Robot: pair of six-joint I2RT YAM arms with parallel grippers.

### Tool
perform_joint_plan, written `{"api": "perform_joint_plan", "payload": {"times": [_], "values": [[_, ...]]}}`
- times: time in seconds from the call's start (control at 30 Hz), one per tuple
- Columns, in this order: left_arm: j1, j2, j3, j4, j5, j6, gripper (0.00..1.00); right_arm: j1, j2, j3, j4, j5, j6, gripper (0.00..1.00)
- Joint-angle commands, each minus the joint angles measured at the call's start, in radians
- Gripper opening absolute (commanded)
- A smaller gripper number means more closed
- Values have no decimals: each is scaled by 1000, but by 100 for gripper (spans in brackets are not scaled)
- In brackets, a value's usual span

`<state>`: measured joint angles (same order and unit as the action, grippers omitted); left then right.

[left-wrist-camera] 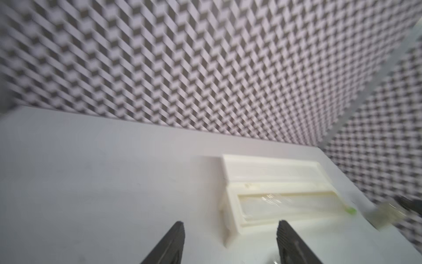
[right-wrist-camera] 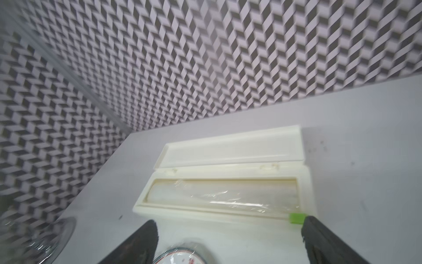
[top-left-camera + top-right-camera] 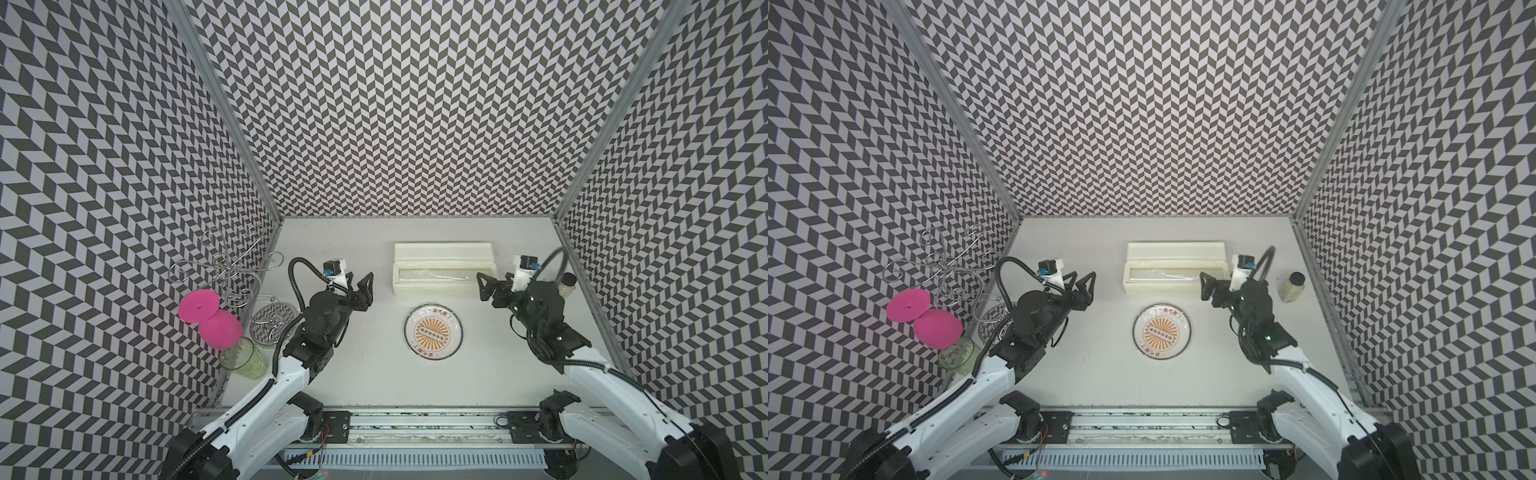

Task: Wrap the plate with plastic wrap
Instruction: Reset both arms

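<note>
The round white plate with the orange sunburst centre (image 3: 434, 328) lies flat in the middle of the pale surface (image 3: 365, 374). Glossy clear film shows over it, crinkled at its rim in the right wrist view. Just behind it sits the long cream-white rectangular box (image 3: 444, 251), lid open, with the roll of thin transparent plastic wrap (image 2: 219, 194) lying inside. The left jaws stand apart and empty, hovering near the box's left end. The right jaws are spread wide, holding nothing, at the box's right end; one finger (image 2: 319, 240) is just beside the small green tab (image 2: 296, 218)
</note>
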<state>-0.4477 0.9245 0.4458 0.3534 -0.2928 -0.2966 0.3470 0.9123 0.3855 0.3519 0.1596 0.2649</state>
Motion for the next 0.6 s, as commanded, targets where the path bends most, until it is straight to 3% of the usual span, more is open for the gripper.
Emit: {"api": "perform_joint_plan", "payload": {"times": [0.0,0.07,0.13,0.3,0.43,0.5,0.57], "values": [[9,85,-43,224,-550,156,67,-56,49,-123,480,363,-229,100],[36,119,-65,249,-598,156,67,-86,132,-98,407,387,-242,100],[66,140,-117,319,-605,162,68,-103,206,-120,469,385,-237,100],[217,262,-202,483,-427,126,71,-124,405,-218,819,396,-213,100],[281,398,-187,599,-286,167,74,-131,502,-228,995,366,-311,100],[321,431,-216,735,-198,203,83,-156,525,-238,999,341,-277,100],[349,443,-230,787,-157,221,97,-180,586,-273,1148,269,-285,100]]}}
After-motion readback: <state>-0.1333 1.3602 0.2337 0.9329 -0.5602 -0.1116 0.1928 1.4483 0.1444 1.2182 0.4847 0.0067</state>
